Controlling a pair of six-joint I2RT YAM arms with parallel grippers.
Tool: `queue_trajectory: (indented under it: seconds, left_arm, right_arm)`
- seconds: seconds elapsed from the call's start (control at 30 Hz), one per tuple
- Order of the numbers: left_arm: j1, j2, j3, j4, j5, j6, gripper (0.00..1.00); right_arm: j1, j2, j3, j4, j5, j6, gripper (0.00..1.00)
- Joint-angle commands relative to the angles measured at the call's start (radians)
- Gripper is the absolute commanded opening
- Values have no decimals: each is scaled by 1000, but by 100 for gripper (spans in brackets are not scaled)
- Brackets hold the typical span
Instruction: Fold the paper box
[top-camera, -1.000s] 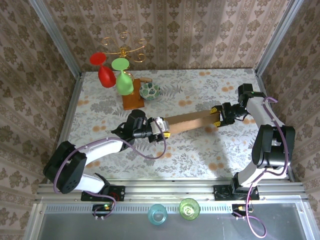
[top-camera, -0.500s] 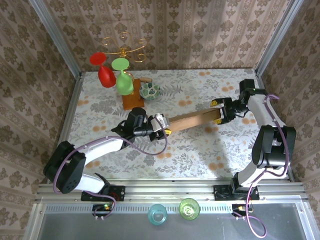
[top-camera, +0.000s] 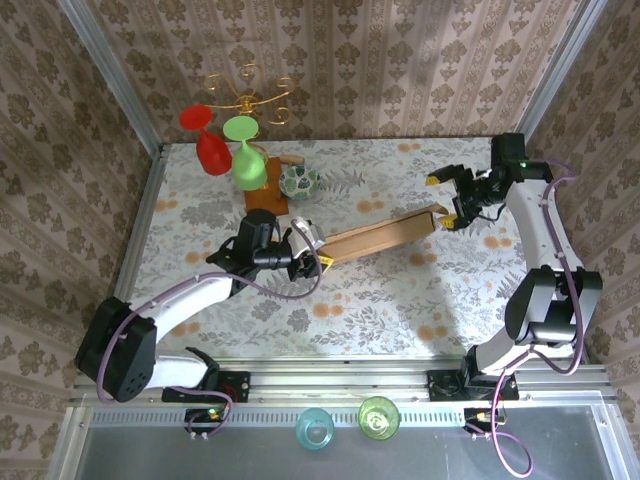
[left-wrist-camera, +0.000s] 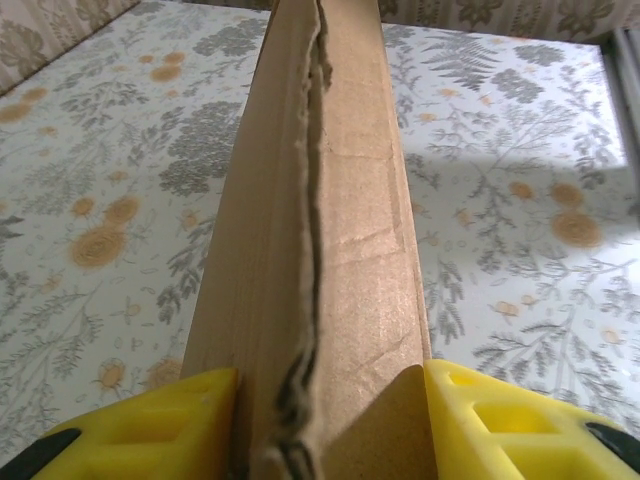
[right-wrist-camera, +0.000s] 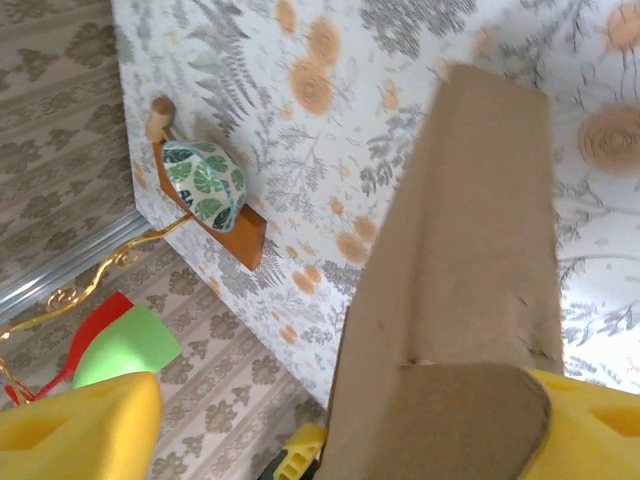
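Tan-brown corrugated cardboard paper box (top-camera: 380, 235), flattened into a long narrow strip, stretches over the middle of the floral-patterned bench (top-camera: 380, 300). Left hand (top-camera: 318, 250) has one end between part-open yellow fingers, with the ragged layered edge on show. Right hand (top-camera: 446, 200) gapes wide, one finger just beside the far end.

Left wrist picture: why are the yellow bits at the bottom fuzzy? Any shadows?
Left wrist view: the yellow fingers are closest to the camera and look soft, while the paper box is sharper higher up. Top view: the light is even, with a faint shadow on the table beside the box.
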Motion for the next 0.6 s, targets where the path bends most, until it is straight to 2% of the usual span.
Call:
queue_trajectory:
  seconds: [0.0, 0.13, 0.33, 0.4, 0.57]
  left_arm:
    - [28, -46, 24, -82, 114, -37, 46]
    - [75, -77, 34, -180, 161, -44, 46]
    - [160, -91, 53, -318, 215, 6, 47]
    - [200, -76, 72, -361, 234, 31, 47]
    - [252, -30, 115, -429, 270, 78, 46]
  right_arm:
    - [14, -39, 75, -57, 120, -223, 82]
    - [67, -88, 59, -54, 277, -472, 73]
    - [205, -169, -96, 130, 345, -733, 56]
    - [248, -224, -166, 206, 355, -818, 56]
    - [253, -225, -268, 324, 310, -878, 68]
